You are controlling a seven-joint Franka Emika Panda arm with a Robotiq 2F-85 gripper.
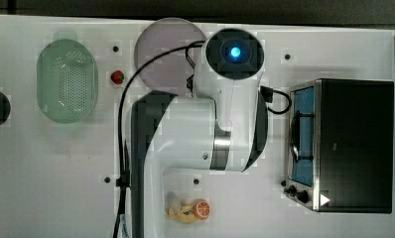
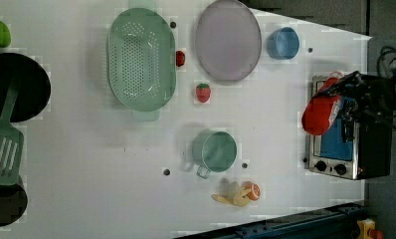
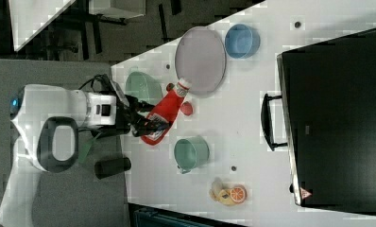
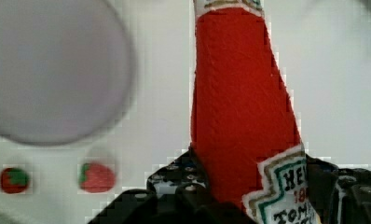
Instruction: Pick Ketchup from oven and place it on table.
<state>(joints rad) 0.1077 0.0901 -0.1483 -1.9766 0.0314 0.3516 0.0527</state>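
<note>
The gripper (image 3: 146,124) is clamped around the lower, labelled end of the ketchup bottle (image 3: 166,113), so the bottle is already out of the oven (image 3: 337,118) and held in the air above the table (image 3: 252,80). In the right view, the bottle's long axis runs on from the gripper, cap leading, pointing toward the grey plate (image 3: 200,61) with a strawberry (image 3: 186,109) just beside it. In the wrist view the red body (image 4: 242,102) stretches straight away from the fingers, with the plate and two strawberries on the white surface beyond. The coming move likely turns on this: the bottle is carried lengthwise, so bare tabletop is needed along its whole length, clear of the plate, the strawberries and the green cup (image 3: 192,153).
</note>
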